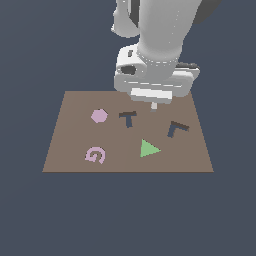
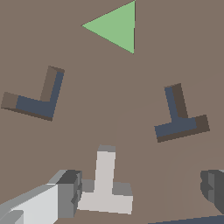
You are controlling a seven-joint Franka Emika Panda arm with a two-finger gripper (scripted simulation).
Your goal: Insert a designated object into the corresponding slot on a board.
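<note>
The brown board point(image 1: 70, 135) lies flat and bears a pink hexagon point(image 1: 99, 116), a pink G point(image 1: 95, 154), a green triangle point(image 1: 148, 148), a dark T-shaped slot point(image 1: 128, 118) and a dark L-shaped slot point(image 1: 176, 129). My gripper point(image 1: 152, 96) hangs low over the board's far part. A white T-shaped piece point(image 2: 105, 186) lies on the board point(image 2: 109, 78) between the fingers, right next to one finger point(image 2: 68, 194) and well apart from the other point(image 2: 213, 186). The jaws stand open. In the exterior view only the piece's tip point(image 1: 154, 105) shows under the hand. The wrist view shows the T slot point(image 2: 180, 116), L slot point(image 2: 37, 98) and triangle point(image 2: 116, 27).
The board rests on a plain dark blue-grey ground point(image 1: 128, 215). The arm's white body point(image 1: 160, 35) rises above the board's far edge and hides that part of it.
</note>
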